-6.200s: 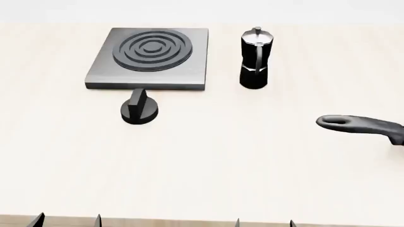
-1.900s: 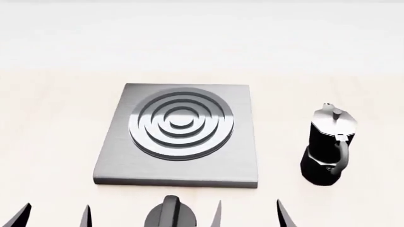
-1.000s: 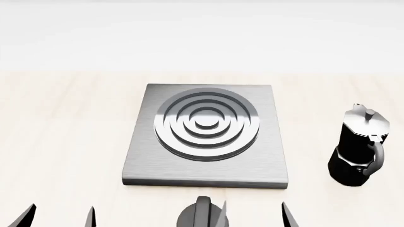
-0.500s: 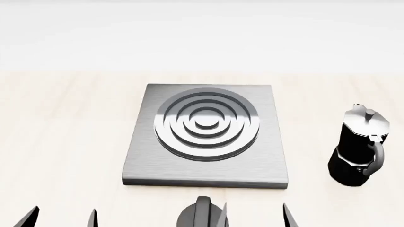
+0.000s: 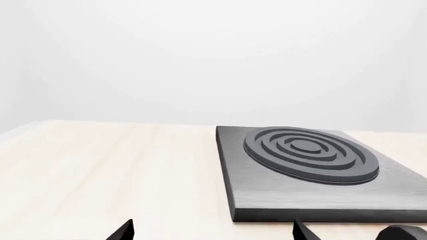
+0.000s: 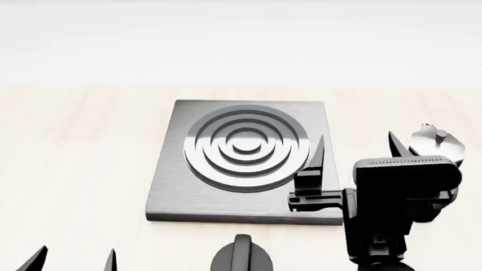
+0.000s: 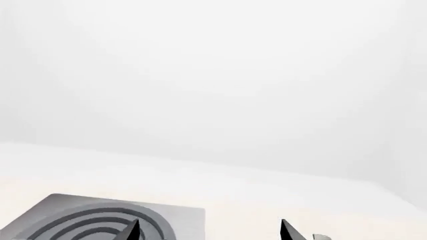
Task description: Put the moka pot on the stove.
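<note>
The stove [image 6: 171, 189], a flat grey slab with raised rings, lies in the middle of the head view. The moka pot [image 6: 432, 139] stands right of it; only its silvery lid and a strip of black body show behind my right gripper [image 6: 355, 148]. That gripper is raised, open and empty, one finger over the stove's right edge and the other beside the pot's lid. My left gripper [image 6: 74, 263] is open and empty at the near left. The stove also shows in the left wrist view [image 5: 280, 192] and the right wrist view [image 7: 183, 220].
A round black knob with a ridge [image 6: 242, 259] sits on the pale wooden table [image 6: 75, 169] just in front of the stove's near edge; it also shows in the left wrist view [image 5: 400, 233]. A white wall rises behind the table.
My right arm has risen into the head view and now covers most of the moka pot. The left fingertips, stove and pot have not moved.
</note>
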Robot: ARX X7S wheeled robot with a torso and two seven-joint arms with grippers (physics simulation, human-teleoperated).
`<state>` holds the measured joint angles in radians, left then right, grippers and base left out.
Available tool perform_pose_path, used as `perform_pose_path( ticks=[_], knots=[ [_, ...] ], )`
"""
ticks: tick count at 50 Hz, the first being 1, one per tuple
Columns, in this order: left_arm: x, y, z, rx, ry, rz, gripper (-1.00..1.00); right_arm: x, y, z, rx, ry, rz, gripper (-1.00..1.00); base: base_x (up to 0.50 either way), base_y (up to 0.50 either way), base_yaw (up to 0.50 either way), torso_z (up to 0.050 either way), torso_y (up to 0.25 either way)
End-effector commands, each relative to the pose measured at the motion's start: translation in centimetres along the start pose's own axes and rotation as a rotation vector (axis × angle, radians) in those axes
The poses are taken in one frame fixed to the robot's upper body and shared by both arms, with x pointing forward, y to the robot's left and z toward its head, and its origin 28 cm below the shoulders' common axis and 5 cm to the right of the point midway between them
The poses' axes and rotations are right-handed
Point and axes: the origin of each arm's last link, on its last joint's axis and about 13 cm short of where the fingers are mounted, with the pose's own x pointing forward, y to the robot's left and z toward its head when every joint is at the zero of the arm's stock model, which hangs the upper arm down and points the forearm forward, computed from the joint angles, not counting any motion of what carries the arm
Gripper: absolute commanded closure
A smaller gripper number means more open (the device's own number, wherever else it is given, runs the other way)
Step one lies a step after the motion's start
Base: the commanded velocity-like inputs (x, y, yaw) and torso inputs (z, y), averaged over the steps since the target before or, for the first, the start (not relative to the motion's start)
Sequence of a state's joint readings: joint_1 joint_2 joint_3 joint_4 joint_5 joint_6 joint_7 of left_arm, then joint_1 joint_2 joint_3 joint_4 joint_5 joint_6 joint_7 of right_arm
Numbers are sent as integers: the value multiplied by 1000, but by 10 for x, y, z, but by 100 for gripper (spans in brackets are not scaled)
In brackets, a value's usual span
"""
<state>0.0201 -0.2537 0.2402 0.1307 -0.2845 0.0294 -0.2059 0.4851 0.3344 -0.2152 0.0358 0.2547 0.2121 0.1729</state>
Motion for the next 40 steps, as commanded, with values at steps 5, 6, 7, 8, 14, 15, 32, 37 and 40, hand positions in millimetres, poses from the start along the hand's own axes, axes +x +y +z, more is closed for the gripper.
perform_pose_path(
  ticks=[5, 6, 7, 8, 14, 15, 32, 37, 40],
  knots=[
    [1, 1, -3, 1, 0, 5, -100, 27, -26, 21, -11, 8, -35, -100, 0, 0, 0, 0, 0],
    [1, 1, -2, 2, -2, 4, -100, 28, -30, 22, -13, 10, -46, -100, 0, 0, 0, 0, 0],
    [1, 1, -1, 0, 0, 5, -100, 28, -31, 23, -5, 12, -51, -100, 0, 0, 0, 0, 0],
    [1, 1, -2, 2, -2, 6, -100, 29, -33, 24, -4, 12, -54, -100, 0, 0, 0, 0, 0],
    [0, 2, -17, 0, 1, 6, -100, 29, -46, 31, -40, 30, -110, -100, 0, 0, 0, 0, 0],
    [0, 3, -18, -1, 1, 6, -100, 29, -48, 32, -35, 30, -113, -100, 0, 0, 0, 0, 0],
    [-1, 5, -19, 1, 9, 10, -100, 6, -76, 29, -15, 94, -203, -100, 0, 0, 0, 0, 0],
    [0, 5, -19, 1, 9, 12, -100, 1, -82, 28, 5, 109, -216, -100, 0, 0, 0, 0, 0],
    [0, 7, -18, -1, 8, 15, -100, -4, -85, 26, 44, 130, -214, -100, 0, 0, 0, 0, 0]
  ],
)
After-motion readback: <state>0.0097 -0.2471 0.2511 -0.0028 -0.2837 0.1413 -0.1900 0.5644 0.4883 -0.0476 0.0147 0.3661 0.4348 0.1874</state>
